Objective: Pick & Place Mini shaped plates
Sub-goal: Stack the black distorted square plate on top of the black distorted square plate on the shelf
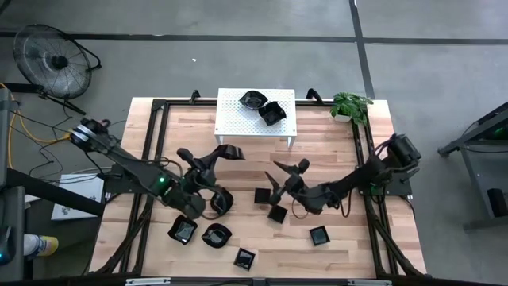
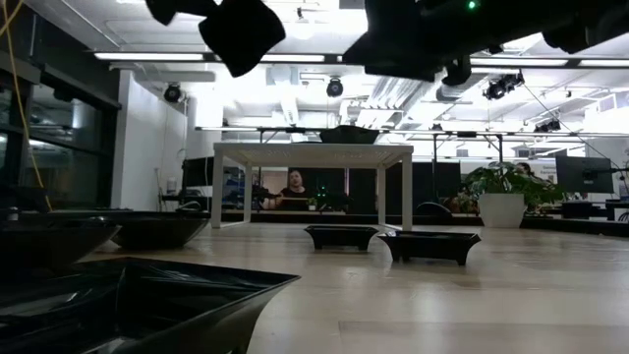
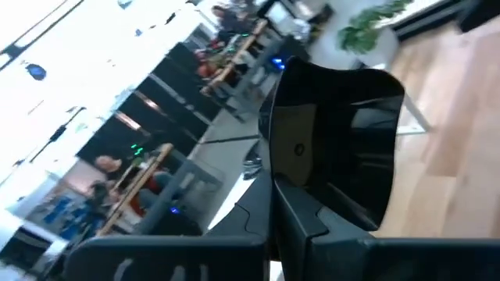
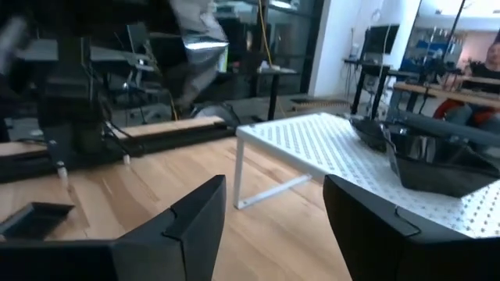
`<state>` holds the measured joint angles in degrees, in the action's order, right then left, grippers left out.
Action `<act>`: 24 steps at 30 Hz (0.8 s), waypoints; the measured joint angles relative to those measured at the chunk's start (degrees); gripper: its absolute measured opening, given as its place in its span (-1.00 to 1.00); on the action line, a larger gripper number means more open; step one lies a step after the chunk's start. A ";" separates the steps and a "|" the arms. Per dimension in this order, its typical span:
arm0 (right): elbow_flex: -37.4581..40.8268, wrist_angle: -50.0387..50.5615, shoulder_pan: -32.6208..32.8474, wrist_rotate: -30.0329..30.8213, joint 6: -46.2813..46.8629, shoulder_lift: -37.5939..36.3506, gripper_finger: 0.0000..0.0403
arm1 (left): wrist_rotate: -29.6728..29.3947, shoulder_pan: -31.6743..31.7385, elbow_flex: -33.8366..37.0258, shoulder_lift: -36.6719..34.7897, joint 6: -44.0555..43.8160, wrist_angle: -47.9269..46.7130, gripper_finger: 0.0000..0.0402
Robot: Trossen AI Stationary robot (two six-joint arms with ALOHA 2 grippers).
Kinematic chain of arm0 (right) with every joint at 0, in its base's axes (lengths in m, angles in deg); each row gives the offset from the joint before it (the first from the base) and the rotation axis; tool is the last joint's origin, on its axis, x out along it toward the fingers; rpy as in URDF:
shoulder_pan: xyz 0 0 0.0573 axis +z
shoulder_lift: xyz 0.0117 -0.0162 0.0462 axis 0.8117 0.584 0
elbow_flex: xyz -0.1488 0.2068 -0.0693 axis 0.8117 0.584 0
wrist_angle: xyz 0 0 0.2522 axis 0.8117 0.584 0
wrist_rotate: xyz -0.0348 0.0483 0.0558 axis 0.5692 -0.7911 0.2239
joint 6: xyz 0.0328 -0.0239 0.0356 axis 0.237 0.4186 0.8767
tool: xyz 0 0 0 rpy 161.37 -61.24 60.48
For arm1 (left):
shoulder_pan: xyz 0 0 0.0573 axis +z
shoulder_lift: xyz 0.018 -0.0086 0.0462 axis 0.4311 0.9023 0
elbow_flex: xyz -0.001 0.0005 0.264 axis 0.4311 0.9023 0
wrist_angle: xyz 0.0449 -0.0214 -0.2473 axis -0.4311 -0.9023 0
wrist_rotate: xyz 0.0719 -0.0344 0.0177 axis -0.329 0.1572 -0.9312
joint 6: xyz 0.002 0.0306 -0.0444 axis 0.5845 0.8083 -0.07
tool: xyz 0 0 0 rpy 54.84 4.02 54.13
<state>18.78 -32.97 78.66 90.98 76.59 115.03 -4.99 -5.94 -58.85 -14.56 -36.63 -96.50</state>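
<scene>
A: Two grippers are showing, and only one is carrying anything. The left gripper (image 1: 225, 151) is clamping tight on a glossy black plate (image 3: 336, 140); in its wrist view the dish is standing tilted between the fingers (image 3: 301, 215), raised off the wood.

B: And the right gripper (image 1: 287, 170)?

A: Its jaws are standing half open with nothing between them. It is hanging over the middle of the table (image 1: 341, 151), in front of the white perforated stand (image 1: 255, 111), with its fingers (image 4: 176, 226) pointing towards that stand.

B: Where are the other dishes lying?

A: Two plates on the stand (image 1: 263, 106) are sitting touching each other. A square plate (image 1: 263, 195) and another square one (image 1: 277, 213) are lying just beside the right arm. A lone square plate (image 1: 318, 235) is resting further right, apart from those. Near the front edge, a rounded plate (image 1: 183, 230) and a wavy plate (image 1: 216, 235) are sitting side by side under the left arm, with a small square plate (image 1: 244, 258) just in front of them, to the right.

B: Anything else on the table?

A: A potted plant (image 1: 350, 105) is standing at the far right corner.
</scene>
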 joint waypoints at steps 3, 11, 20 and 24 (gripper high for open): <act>0.00 -4.81 0.48 -1.02 -3.73 0.36 0.05 | -3.01 -0.02 0.00 1.80 -0.02 2.63 -1.00; 0.00 -6.35 -0.49 -8.21 -4.53 0.43 0.05 | -5.39 1.95 0.00 4.03 -0.70 6.43 -1.00; 0.00 -14.95 -2.92 -14.04 -9.86 0.45 0.05 | -4.23 6.13 0.02 4.01 -0.32 11.47 -1.00; 0.00 -16.31 -5.08 -17.94 -9.22 0.45 0.05 | -4.27 6.40 0.04 4.01 1.63 14.28 -1.00</act>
<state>18.78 -49.28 73.58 73.04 67.37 115.48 -9.26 0.46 -58.81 -10.55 -35.00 -82.22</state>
